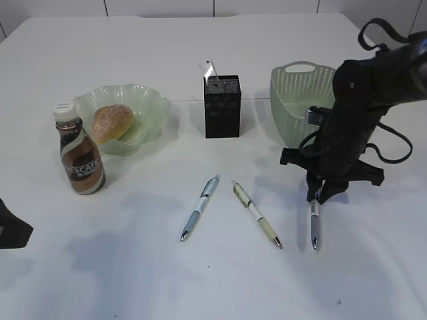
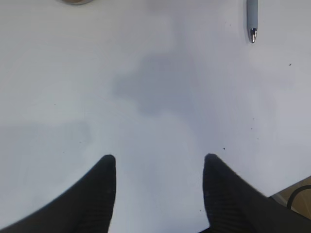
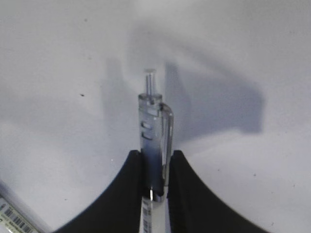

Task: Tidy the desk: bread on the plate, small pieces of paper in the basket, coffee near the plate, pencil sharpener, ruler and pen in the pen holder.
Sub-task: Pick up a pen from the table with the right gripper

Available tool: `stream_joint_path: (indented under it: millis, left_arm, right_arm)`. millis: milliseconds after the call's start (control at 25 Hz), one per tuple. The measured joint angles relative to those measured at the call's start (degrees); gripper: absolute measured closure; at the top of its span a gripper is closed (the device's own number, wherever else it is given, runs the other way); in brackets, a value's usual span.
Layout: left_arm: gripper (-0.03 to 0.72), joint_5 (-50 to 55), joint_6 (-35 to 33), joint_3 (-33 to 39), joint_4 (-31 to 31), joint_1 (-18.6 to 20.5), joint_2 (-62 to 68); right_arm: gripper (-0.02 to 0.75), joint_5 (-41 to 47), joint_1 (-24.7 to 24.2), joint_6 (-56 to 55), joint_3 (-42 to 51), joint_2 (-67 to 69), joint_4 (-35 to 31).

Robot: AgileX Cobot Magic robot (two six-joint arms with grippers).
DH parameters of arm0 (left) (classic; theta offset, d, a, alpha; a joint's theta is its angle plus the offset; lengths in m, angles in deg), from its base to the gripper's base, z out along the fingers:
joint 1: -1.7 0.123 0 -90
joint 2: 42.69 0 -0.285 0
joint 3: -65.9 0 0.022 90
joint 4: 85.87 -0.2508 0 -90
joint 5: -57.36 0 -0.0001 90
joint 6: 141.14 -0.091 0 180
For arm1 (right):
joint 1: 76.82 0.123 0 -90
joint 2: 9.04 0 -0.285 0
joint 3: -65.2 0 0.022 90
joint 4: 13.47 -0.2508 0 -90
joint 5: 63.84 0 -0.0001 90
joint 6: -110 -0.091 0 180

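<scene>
The bread (image 1: pixel 112 122) lies in the plate (image 1: pixel 152 101) at the left of the desk (image 1: pixel 220 280). The coffee (image 1: pixel 80 157) stands just in front of the plate. The ruler (image 1: pixel 210 69) sticks up out of the pen holder (image 1: pixel 222 107), and the basket (image 1: pixel 300 100) stands to its right. My right gripper (image 1: pixel 321 194) (image 3: pixel 155 160) is shut on the upper end of a grey pen (image 1: pixel 314 225) (image 3: pixel 154 128). My left gripper (image 2: pixel 159 162) hangs open over bare desk, with nothing between its fingers. No pencil sharpener or small pieces of paper show.
A blue pen (image 1: pixel 199 208) and a cream pen (image 1: pixel 257 215) lie loose on the desk's front middle. The blue pen's tip (image 2: pixel 252 22) shows at the top of the left wrist view. The left arm's black body (image 1: pixel 10 227) sits at the front left edge.
</scene>
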Motion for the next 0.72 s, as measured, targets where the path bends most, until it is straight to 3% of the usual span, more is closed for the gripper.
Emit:
stream_joint_path:
  millis: [440,720]
  left_arm:
    - [0.287,0.00,0.00,0.00,0.00,0.00,0.00]
    - [0.287,0.00,0.00,0.00,0.00,0.00,0.00]
  right_arm:
    - [0.626,-2.33,0.00,8.47,-0.14,-3.09,-0.12]
    - [0.627,-2.21,0.00,20.06,-7.38,-3.21,-1.56]
